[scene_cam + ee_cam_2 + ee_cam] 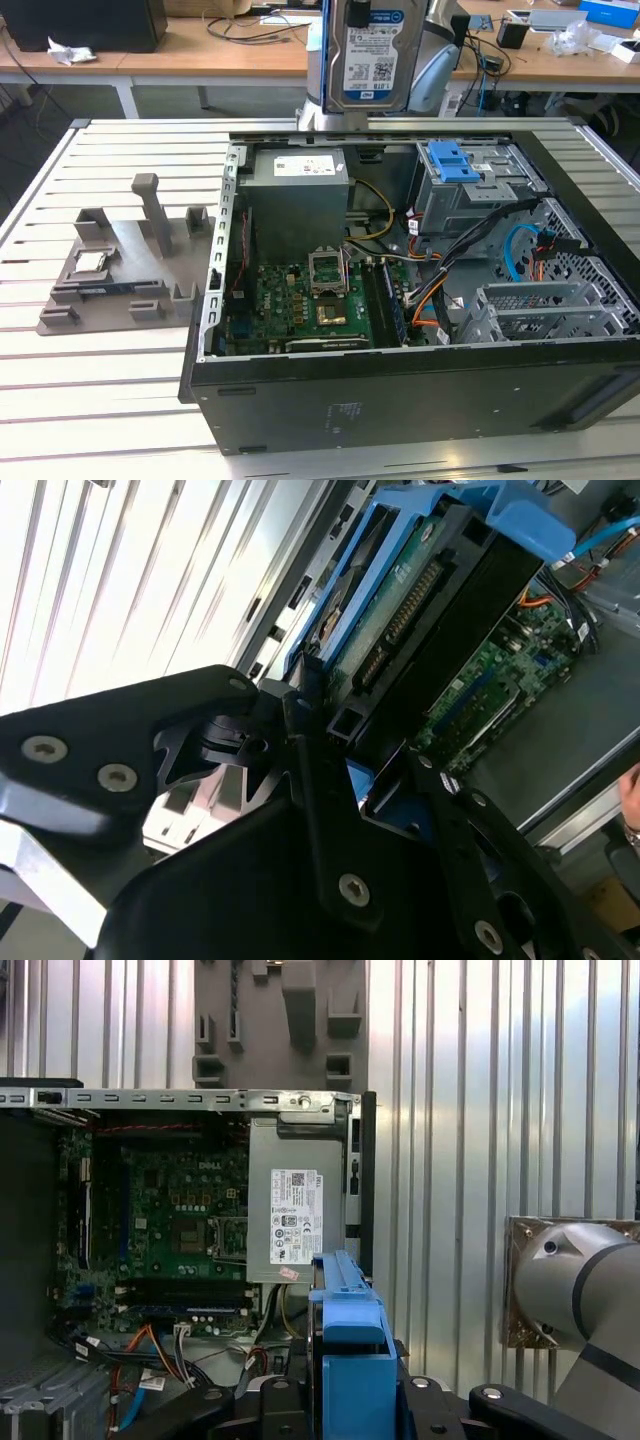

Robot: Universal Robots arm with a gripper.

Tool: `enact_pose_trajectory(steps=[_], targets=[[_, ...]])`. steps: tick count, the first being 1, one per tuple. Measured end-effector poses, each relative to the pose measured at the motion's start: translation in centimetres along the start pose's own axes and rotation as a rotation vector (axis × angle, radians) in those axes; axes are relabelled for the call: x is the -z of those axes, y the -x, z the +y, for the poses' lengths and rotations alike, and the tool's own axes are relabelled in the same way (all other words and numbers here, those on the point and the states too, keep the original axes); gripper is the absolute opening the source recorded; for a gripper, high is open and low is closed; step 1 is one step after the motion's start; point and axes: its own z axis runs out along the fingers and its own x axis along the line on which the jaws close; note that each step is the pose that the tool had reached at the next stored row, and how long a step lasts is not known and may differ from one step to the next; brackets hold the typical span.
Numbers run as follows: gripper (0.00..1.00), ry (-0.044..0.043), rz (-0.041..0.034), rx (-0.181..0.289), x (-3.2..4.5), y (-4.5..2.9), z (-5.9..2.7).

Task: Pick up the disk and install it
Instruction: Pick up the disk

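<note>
The black two-finger gripper is clamped on the disk, a flat silver-metal hard drive with a white-and-blue label and a blue plastic frame. Its fingers press on either side of that frame. The disk stands upright in the grip, lifted clear of everything. Below the gripper, an open black computer case lies on a slatted metal table. A bare light-blue plastic bracket sits on the case's drive cage.
</note>
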Motion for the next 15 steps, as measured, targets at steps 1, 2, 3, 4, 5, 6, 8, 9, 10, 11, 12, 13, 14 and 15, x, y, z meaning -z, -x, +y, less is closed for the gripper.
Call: enact_pose_trajectory(steps=[1, 2, 3, 4, 5, 6, 8, 9, 10, 11, 12, 13, 14, 15], targets=[[0.36, -0.0001, -0.0001, 0.0, 0.0, -0.02, -0.18], [0.36, 0.0, -0.0001, 0.0, 0.0, -0.03, -0.28], [0.36, 0.0, 0.0001, 0.0, 0.01, -0.05, -0.45], [0.36, 0.0, -0.0001, 0.0, 0.01, -0.08, -0.68], [0.36, 0.0, 0.0, 0.0, 0.02, -0.11, -0.88], [0.36, -0.0001, -0.0001, 0.0, 0.02, -0.14, -1.04], [0.36, 0.0, 0.0, 0.0, 0.02, -0.35, -1.17], [0.36, 0.0, 0.0, 0.0, 0.02, -0.45, -1.17], [0.36, 0.0, 0.0001, 0.0, 0.01, -0.72, -1.16], [0.36, 0.0, 0.0, 0.0, 0.01, -1.0, -1.16], [0.36, 0.0, -0.0001, 0.0, 0.0, -1.4, -1.15], [0.36, 0.0, 0.0, 0.0, 0.0, -1.54, -1.15], [0.36, 0.0, 0.0, 0.0, -0.01, -1.66, -1.15], [0.36, 0.0, 0.0, 0.0, -0.01, -1.77, -1.15]])
